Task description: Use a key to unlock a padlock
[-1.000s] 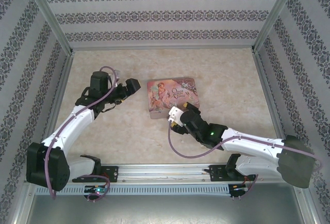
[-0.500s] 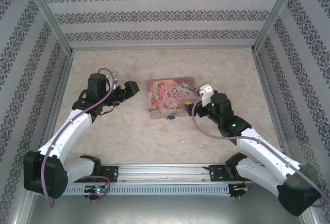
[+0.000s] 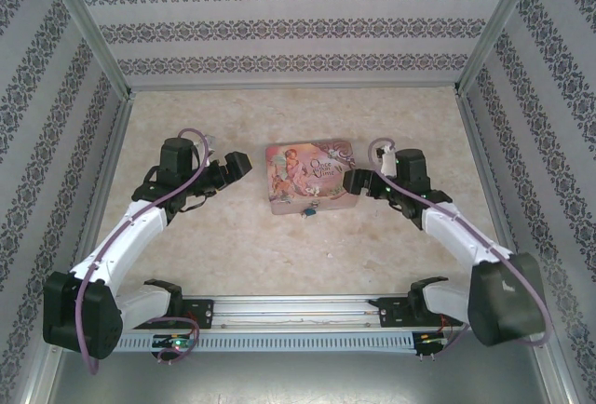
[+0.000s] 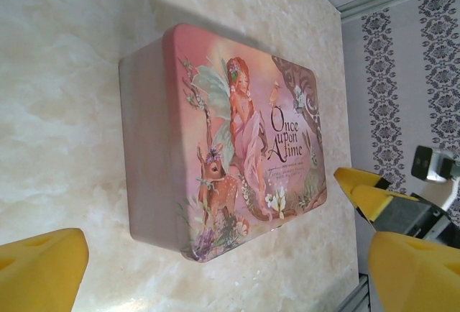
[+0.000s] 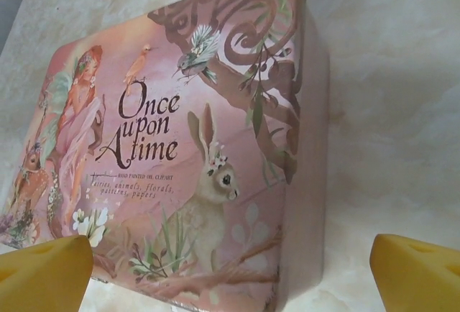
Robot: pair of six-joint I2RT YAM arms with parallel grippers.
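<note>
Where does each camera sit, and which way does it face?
Top external: above and behind the bases, looking down at the table; the left arm and right arm show.
Left wrist: on the left arm, facing the pink tin from its left side; the left fingers fill the bottom corners.
Right wrist: on the right arm, facing the pink tin from its right side; the right fingers sit low.
Shared: all three show the pink tin.

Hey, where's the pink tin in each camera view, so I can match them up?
Top external: pink tin at frame centre.
Left wrist: pink tin mid-frame, lettering on its right part.
Right wrist: pink tin large, left of centre.
Shared landmark: the "Once upon a time" lettering on its lid.
</note>
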